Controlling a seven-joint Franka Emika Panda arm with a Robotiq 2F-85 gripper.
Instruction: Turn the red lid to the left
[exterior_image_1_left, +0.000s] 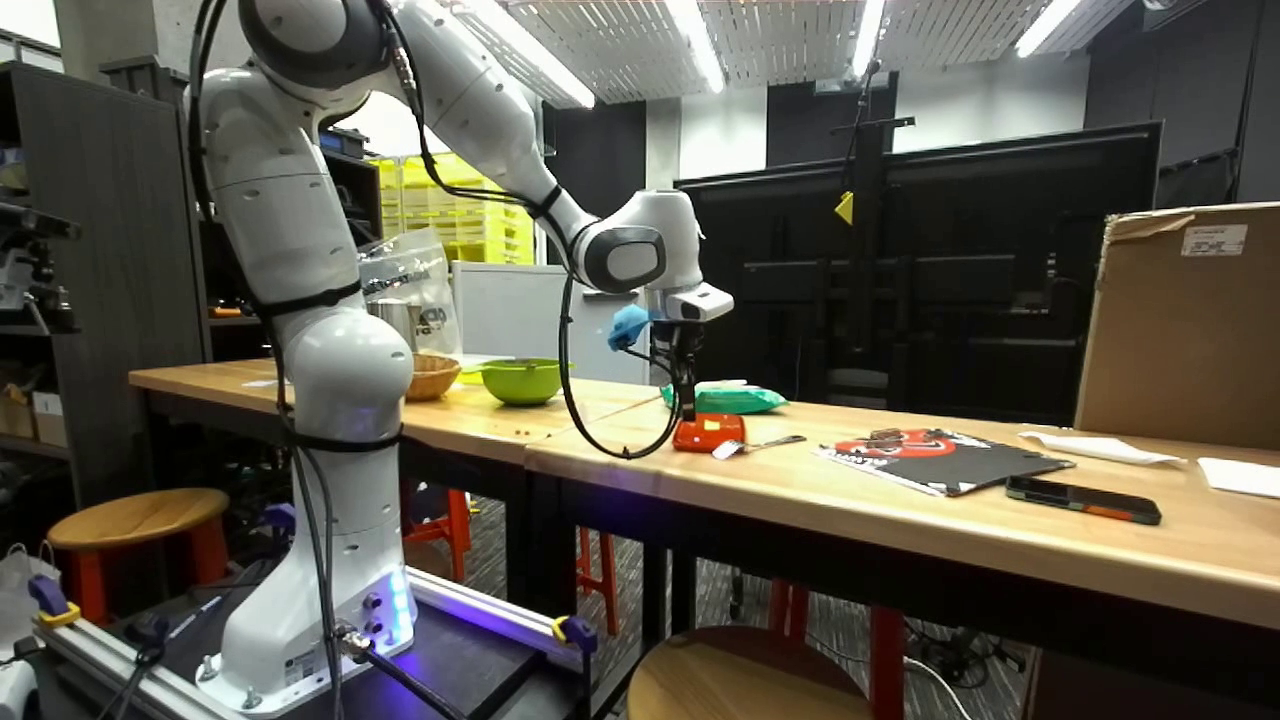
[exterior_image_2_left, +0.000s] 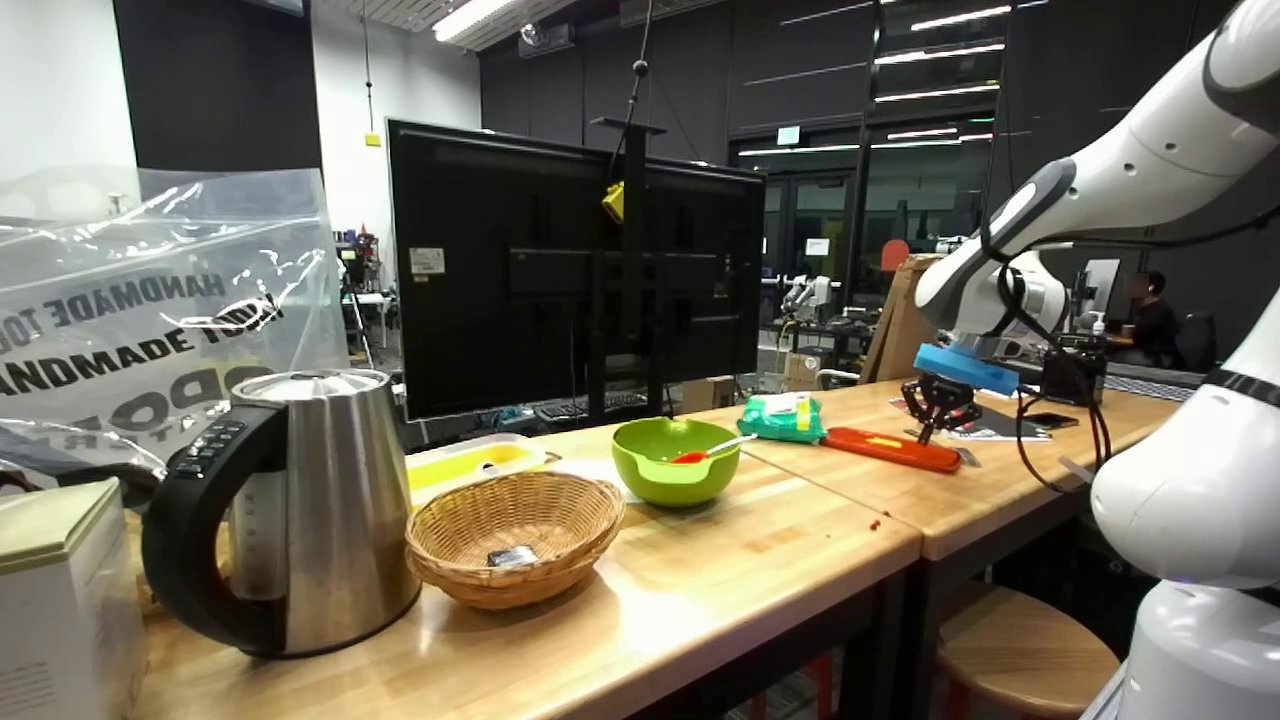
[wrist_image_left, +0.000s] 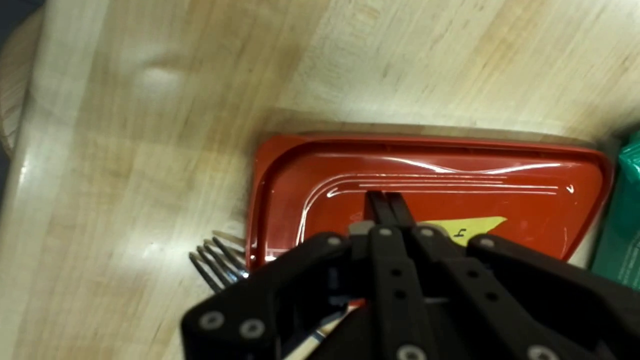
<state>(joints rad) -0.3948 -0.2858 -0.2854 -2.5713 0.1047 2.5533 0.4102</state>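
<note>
The red lid (wrist_image_left: 320, 180) fills the middle of the wrist view, with a raised rim and a torn yellow sticker (wrist_image_left: 467, 227). It lies on the wooden table in both exterior views, as a short red piece (exterior_image_1_left: 712, 432) and a long red-orange piece (exterior_image_2_left: 880, 447). My gripper (wrist_image_left: 386, 195) is shut with its two dark fingertips together and nothing between them. The fingertips are over the inside of the lid; I cannot tell whether they touch it. The gripper also shows pointing down at the lid in both exterior views (exterior_image_1_left: 688, 415) (exterior_image_2_left: 925, 438). The gripper's body hides the lid's lower part in the wrist view.
A fork (wrist_image_left: 220, 262) lies against the lid's short end. A green packet (wrist_image_left: 622, 225) is close to its opposite end. A green bowl (exterior_image_2_left: 680, 480), a wicker basket (exterior_image_2_left: 515, 585) and a kettle (exterior_image_2_left: 345, 520) stand along the table. A dark sheet (exterior_image_1_left: 950, 462) and a phone (exterior_image_1_left: 1085, 498) lie beyond the fork.
</note>
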